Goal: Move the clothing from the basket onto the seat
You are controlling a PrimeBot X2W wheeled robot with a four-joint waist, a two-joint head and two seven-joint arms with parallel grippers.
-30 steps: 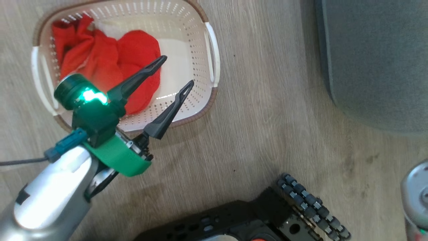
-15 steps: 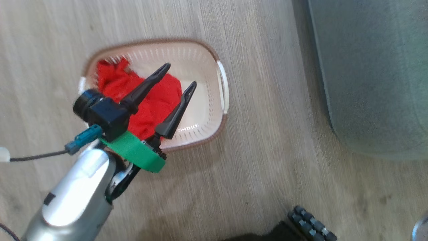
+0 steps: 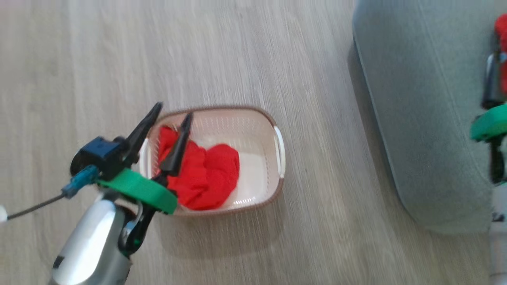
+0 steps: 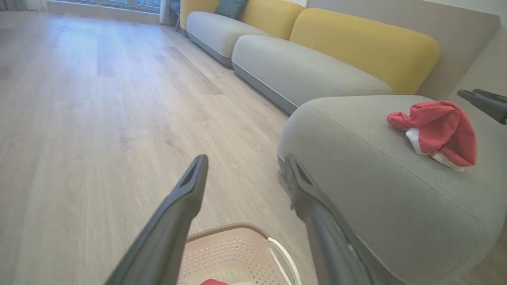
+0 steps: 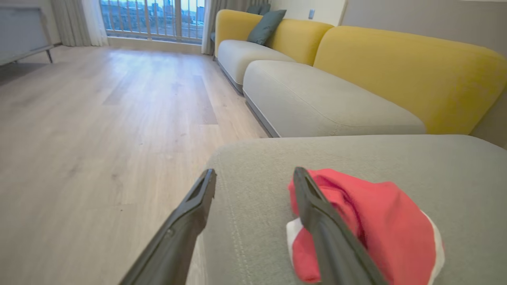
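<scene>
Leftmost in the head view, the left gripper (image 3: 173,111) hangs over the left end of the basket (image 3: 253,120), its two fingers spread apart with nothing between them. In its own wrist view the fingers frame bare floor (image 4: 99,118) and the seat's rounded corner, with the basket rim low between them.

The basket stands on the floor, just left of the seat (image 3: 427,99) and not touching it. Bunched clothing (image 3: 206,174) fills its left and middle part; the right end shows bare cream bottom.

Further right, the grey seat runs along the frame's right side. A garment (image 4: 439,130), red with white trim, lies crumpled on top of it, well back from the rounded corner.

At the far right edge the right gripper (image 5: 254,171) sits above the seat, blurred in the head view. Its wrist view shows the fingers wide apart and empty: the left one is mostly against the floor, its tip at the cushion's left edge, and the right one crosses the garment's near edge. Whether that finger touches the fabric cannot be told.
</scene>
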